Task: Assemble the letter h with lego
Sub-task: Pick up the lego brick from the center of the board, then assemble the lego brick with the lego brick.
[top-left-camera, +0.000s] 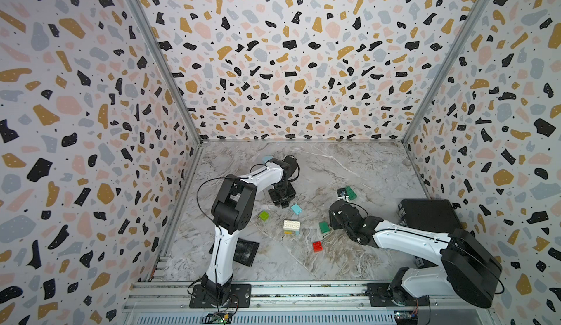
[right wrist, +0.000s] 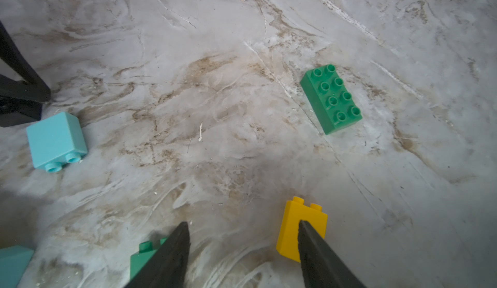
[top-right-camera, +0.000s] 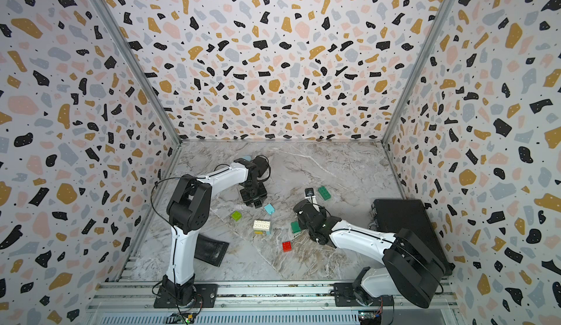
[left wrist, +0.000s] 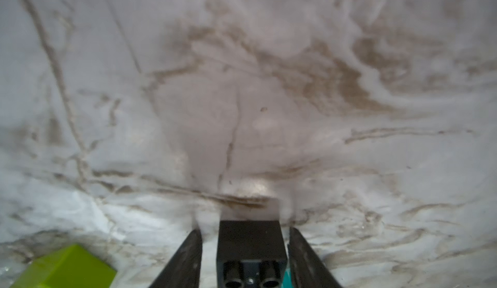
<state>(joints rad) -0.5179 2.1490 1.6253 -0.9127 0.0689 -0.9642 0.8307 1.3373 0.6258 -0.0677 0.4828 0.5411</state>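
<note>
My left gripper (left wrist: 245, 231) hangs low over the marble table, open, one finger on each side of a black brick (left wrist: 250, 241), with a thin gap on both sides. Beside it lie a lime brick (top-left-camera: 264, 215) and a light blue brick (top-left-camera: 296, 208). A white brick (top-left-camera: 291, 225) sits on yellow and blue pieces mid-table, and a red brick (top-left-camera: 317, 246) lies nearer the front. My right gripper (right wrist: 243, 222) is open with nothing between its fingers. A yellow brick (right wrist: 290, 232) stands behind one finger and a small green brick (right wrist: 142, 257) behind the other. A dark green brick (right wrist: 332, 99) lies farther off.
A black case (top-left-camera: 428, 214) sits at the table's right edge. A black mat (top-left-camera: 246, 252) lies by the left arm's base. A smooth pale-blue lump (top-left-camera: 267, 158) peeks out behind the left arm. Patterned walls close in three sides.
</note>
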